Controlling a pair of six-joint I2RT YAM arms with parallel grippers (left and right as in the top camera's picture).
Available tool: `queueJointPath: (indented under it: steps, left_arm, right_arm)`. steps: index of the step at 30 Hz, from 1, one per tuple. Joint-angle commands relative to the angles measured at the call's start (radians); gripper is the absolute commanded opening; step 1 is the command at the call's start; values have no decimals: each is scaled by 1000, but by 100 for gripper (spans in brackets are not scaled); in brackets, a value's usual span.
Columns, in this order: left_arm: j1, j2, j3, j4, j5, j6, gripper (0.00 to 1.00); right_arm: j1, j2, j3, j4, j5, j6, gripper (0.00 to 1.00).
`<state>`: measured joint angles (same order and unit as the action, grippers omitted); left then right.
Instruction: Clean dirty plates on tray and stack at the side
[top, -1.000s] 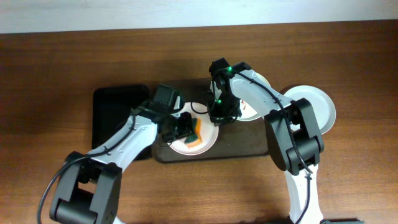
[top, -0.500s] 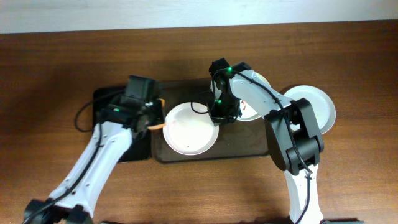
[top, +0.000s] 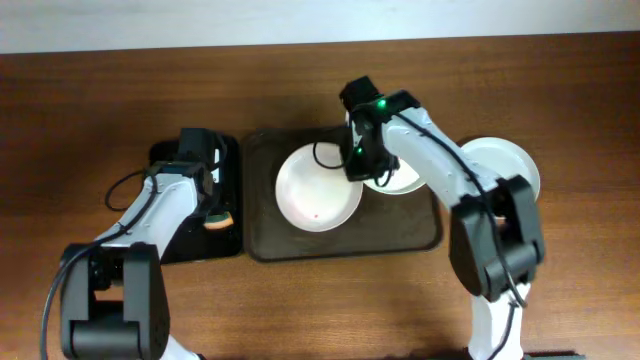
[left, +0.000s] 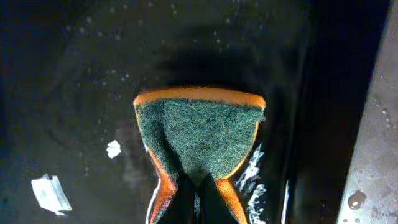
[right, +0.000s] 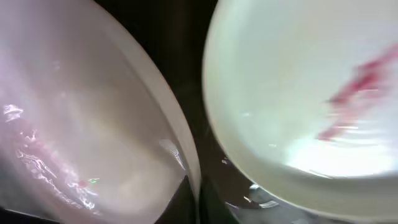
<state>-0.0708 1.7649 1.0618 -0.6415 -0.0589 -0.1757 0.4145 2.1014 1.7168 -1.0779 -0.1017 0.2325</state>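
Over the dark brown tray (top: 400, 235), the right gripper (top: 361, 170) pinches the rim of the wet white plate (top: 315, 190), just beside the red-smeared plate (right: 298, 93); that thin, slick hold could slip and drop it onto its neighbour. At the black tray (top: 170, 165), the left gripper (left: 199, 194) clamps the orange-and-green sponge (left: 199, 134), well apart.

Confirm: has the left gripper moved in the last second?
Yes. The left gripper has swung left. A second ago it was over the brown tray; now it is over the black tray, pinching the sponge.
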Motion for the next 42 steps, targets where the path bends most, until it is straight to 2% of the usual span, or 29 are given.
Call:
queueJointPath:
  steps: [1, 4, 7, 9, 11, 16, 19, 21, 22, 23, 28, 32, 35, 36, 37, 42]
  left_arm:
    - [5, 21, -5, 29, -14, 14, 0]
    - [5, 21, -5, 31, -13, 13, 4]
    - [5, 21, -5, 31, -12, 13, 0]
    - [5, 21, -5, 29, -12, 13, 0]
    - [5, 21, -5, 30, -12, 13, 0]
    - [5, 21, -5, 29, -9, 13, 0]
    - [5, 21, -5, 28, -9, 13, 0]
    - [5, 21, -5, 28, -9, 13, 0]
    - [5, 21, -5, 28, -9, 13, 0]
    - [5, 21, -5, 28, -9, 13, 0]
    - [5, 21, -5, 28, -9, 13, 0]
    - [4, 21, -5, 28, -9, 13, 0]
    - [4, 21, -5, 28, -9, 13, 0]
    - [4, 21, -5, 28, -5, 13, 0]
    - [4, 21, -5, 31, 17, 13, 0]
    - [3, -41, -5, 28, 21, 13, 0]
  right_arm:
    - [8, -133, 29, -7, 200, -18, 4]
    - [69, -171, 29, -8, 416, -18, 4]
    - [153, -171, 29, 8, 476, 6, 4]
    - [143, -171, 23, -18, 355, 271, 4]
    - [127, -164, 8, -18, 257, 435, 4]
    - [128, -161, -178, 103, 77, 687, 4]
    - [129, -161, -356, 295, -23, 727, 4]
    - [129, -161, -412, 362, -22, 714, 4]
    - [129, -161, -414, 369, -22, 684, 14]
    - [128, -161, -414, 384, -19, 618, 30]
    - [64, -161, -414, 459, -18, 139, 37]
    - [37, -145, -415, 518, -23, 10, 37]
    - [43, -115, -415, 559, -48, 11, 37]
    - [43, -114, -415, 568, -49, 11, 31]
    - [43, -114, -415, 566, -49, 11, 29]
    - [43, -112, -463, 614, -49, 11, 29]
